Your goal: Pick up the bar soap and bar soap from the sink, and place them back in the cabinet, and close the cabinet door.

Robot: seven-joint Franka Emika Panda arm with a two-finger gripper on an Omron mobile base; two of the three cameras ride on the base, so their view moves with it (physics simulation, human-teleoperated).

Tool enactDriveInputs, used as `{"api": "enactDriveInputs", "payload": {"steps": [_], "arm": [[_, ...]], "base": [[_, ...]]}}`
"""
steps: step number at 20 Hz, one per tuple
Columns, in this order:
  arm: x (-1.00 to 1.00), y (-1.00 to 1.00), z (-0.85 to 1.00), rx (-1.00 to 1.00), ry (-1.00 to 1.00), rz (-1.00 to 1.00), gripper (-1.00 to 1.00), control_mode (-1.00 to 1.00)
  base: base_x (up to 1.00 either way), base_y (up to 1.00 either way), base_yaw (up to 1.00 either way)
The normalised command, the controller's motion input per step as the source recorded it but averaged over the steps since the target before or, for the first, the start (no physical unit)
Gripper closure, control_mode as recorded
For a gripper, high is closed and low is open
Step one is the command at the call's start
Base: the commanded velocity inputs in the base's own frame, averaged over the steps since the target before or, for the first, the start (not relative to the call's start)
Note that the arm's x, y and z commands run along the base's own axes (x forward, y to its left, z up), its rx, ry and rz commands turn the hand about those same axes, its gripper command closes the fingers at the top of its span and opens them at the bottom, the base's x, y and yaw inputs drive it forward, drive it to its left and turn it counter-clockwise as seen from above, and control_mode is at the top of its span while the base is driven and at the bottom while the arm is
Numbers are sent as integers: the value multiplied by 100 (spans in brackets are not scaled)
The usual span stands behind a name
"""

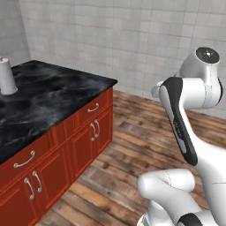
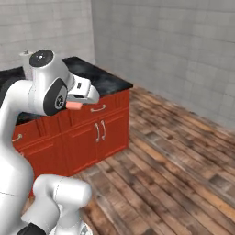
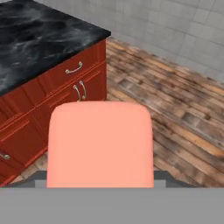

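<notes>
— Pink, right up against your hand camera: that's the salmon soap [image 3: 100, 144], filling the lower middle of the view. You've got it carried high, off the bench [image 1: 48, 95].

— Is the pincer [image 2: 74, 105] properly on it?

— Closed on it, as far as you can judge. From the right base camera a slice of pink sticks out under the hand; the fingertips themselves are hidden behind the bar, so you can't read how they sit on it.

— Why hold it up there?

— Likely to keep it above the black marbled top and the red drawer fronts [image 1: 90, 128] while you travel. Wood floor [image 2: 174, 156] and tiled wall [image 1: 132, 39] lie ahead.

— And the rest?

— One bar in hand. You'll need to turn towards the wall cabinet before placing it.
</notes>
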Motion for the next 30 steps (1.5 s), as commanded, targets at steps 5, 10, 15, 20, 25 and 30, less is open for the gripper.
{"api": "enactDriveInputs", "payload": {"steps": [5,10,15,20,25,30], "arm": [[0,0,0,0,0,0,100,100],[0,0,0,0,0,0,100,100],[0,0,0,0,0,0,100,100],[0,0,0,0,0,0,100,100],[0,0,0,0,0,0,100,100],[0,0,0,0,0,0,100,100]], "base": [[66,21,-48],[64,18,-46],[56,20,-44],[53,21,-45],[48,21,-45],[43,21,-45]]}}
